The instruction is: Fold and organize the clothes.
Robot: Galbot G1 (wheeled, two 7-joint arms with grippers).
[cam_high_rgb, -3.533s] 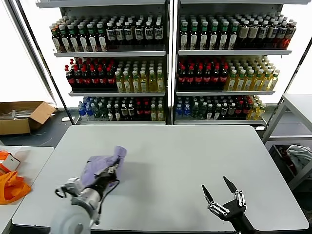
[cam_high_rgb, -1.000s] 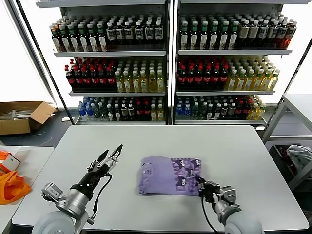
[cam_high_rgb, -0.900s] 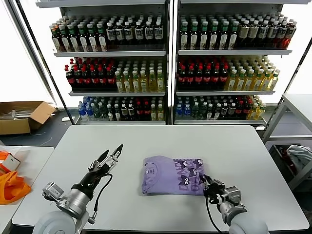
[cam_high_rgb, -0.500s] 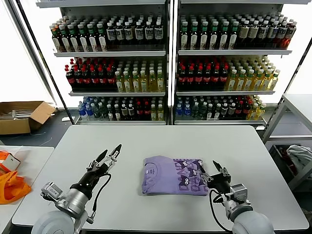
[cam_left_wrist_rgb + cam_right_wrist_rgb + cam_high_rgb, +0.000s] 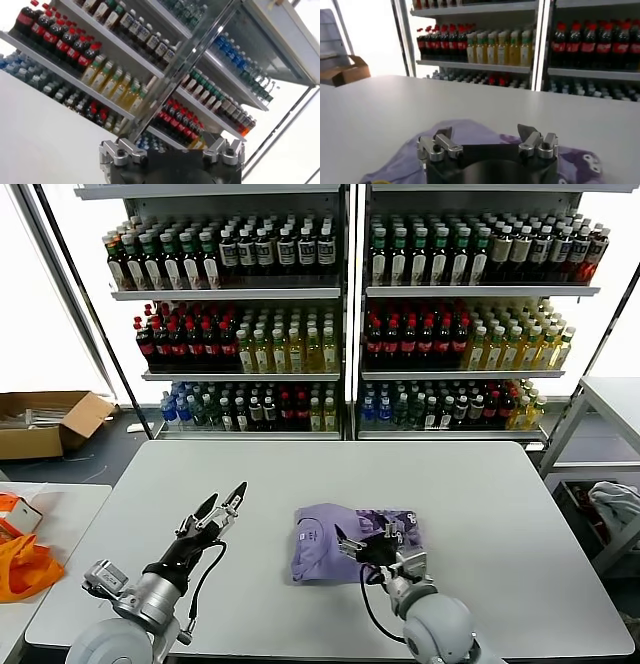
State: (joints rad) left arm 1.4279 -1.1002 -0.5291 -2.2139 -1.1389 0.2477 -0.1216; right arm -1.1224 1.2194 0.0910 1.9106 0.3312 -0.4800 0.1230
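Now the folded T-shirt point(image 5: 350, 541) lies in the middle of the worktop point(image 5: 500, 514). The right hand point(image 5: 368, 546) hovers over its near edge, released and empty. The left hand point(image 5: 212, 512), also spread, waits well apart. Probably the next move is tidying the fold.

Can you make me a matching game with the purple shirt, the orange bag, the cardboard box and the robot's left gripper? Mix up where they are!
Things:
1. T-shirt
2. orange bag
3. cardboard box
4. left gripper

Places:
A. on the floor, far left
B. folded in the middle of the table
C. open above the table, left of the shirt
D. on the side table at the left edge

Pairs: 1-B, 2-D, 3-A, 4-C
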